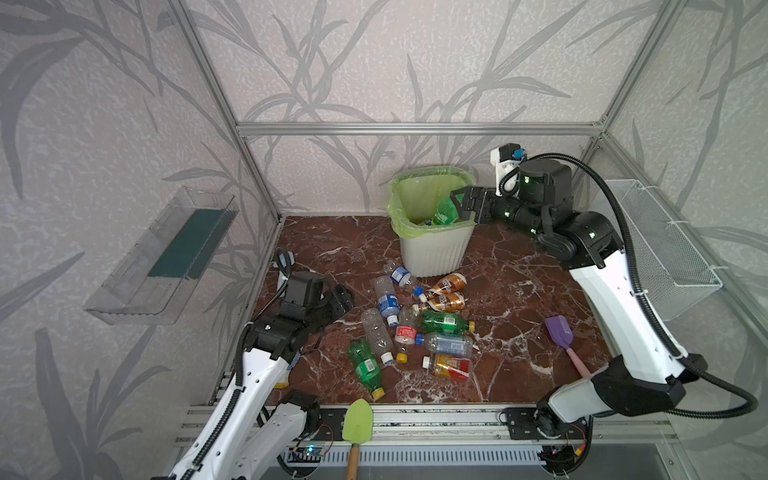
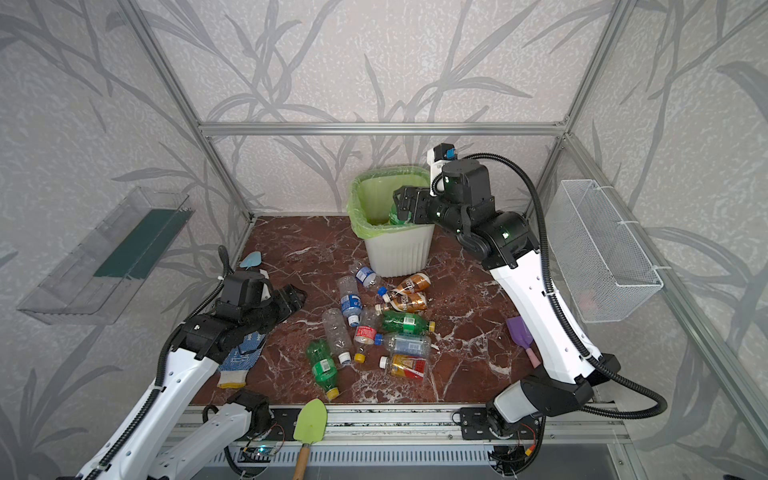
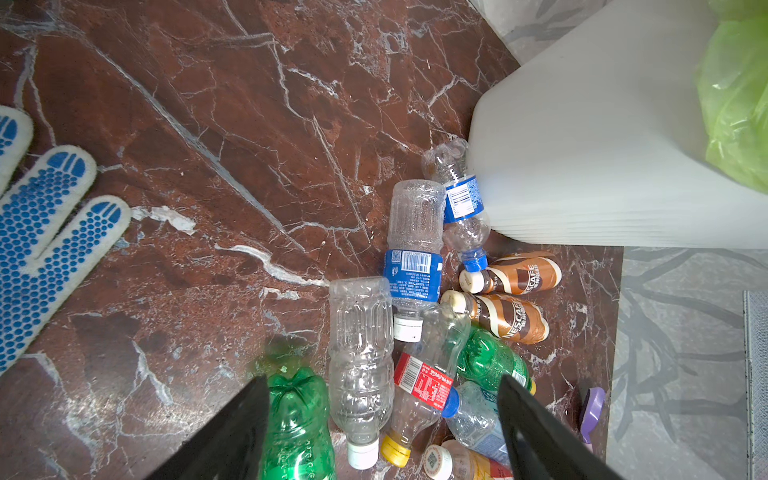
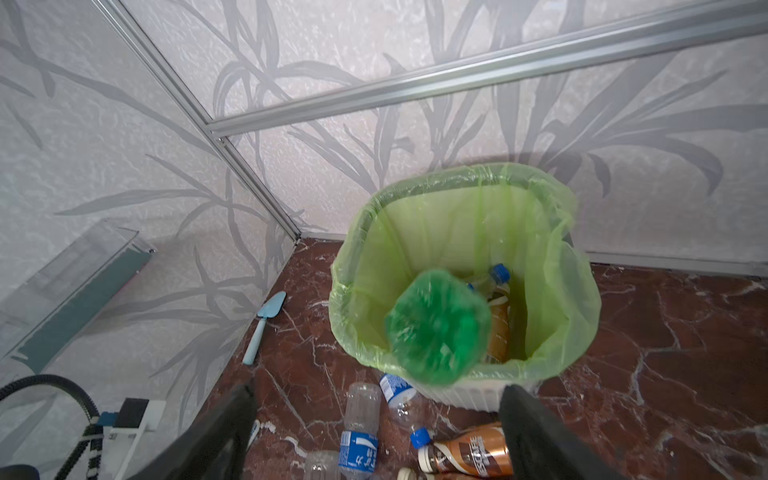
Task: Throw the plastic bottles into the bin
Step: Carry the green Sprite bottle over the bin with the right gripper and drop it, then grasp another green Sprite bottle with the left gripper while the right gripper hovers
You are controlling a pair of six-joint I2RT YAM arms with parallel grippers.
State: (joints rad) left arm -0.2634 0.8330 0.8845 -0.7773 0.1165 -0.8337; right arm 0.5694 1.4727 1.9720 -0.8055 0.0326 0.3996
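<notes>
The right gripper (image 1: 460, 202) hovers over the bin (image 1: 432, 253), jaws spread, with a green bottle (image 4: 436, 326) loose in the bin's mouth. The left gripper (image 3: 382, 428) hangs empty, jaws apart, above bottles (image 1: 415, 328) scattered on the tabletop (image 1: 519, 291).

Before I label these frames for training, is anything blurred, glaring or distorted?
In the right wrist view the green bottle over the bin is motion-smeared; the rest is sharp. In the left wrist view the glove is sharp, edges bowed. In both top views frame rails bend and the marble floor carries mild glare.
</notes>
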